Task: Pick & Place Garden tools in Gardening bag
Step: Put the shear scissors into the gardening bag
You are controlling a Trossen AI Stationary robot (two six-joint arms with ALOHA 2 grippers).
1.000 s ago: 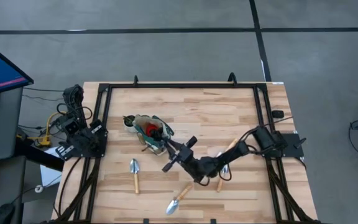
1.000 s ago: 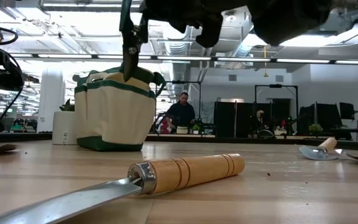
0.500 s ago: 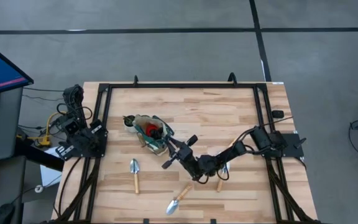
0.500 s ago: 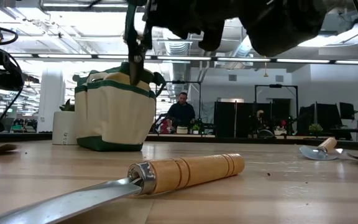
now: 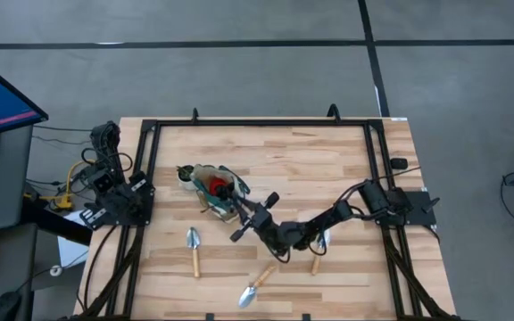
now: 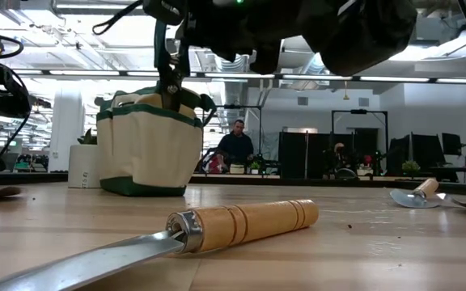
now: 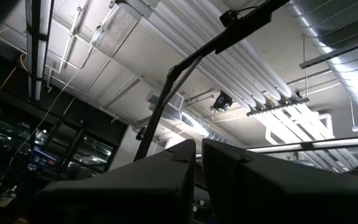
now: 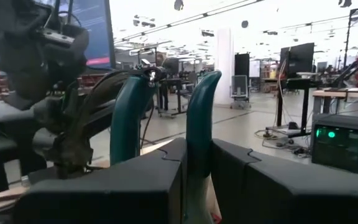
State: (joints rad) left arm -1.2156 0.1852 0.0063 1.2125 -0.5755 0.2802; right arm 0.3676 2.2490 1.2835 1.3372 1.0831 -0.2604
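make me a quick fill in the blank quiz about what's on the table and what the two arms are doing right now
1. The right gripper is shut on the ____, holding them over the bag.
2. The number of trowels lying on the table is ____.
3. The left gripper is shut and holds ____.
4. The red tool sits ____ the bag.

Missing words: shears; four; nothing; inside
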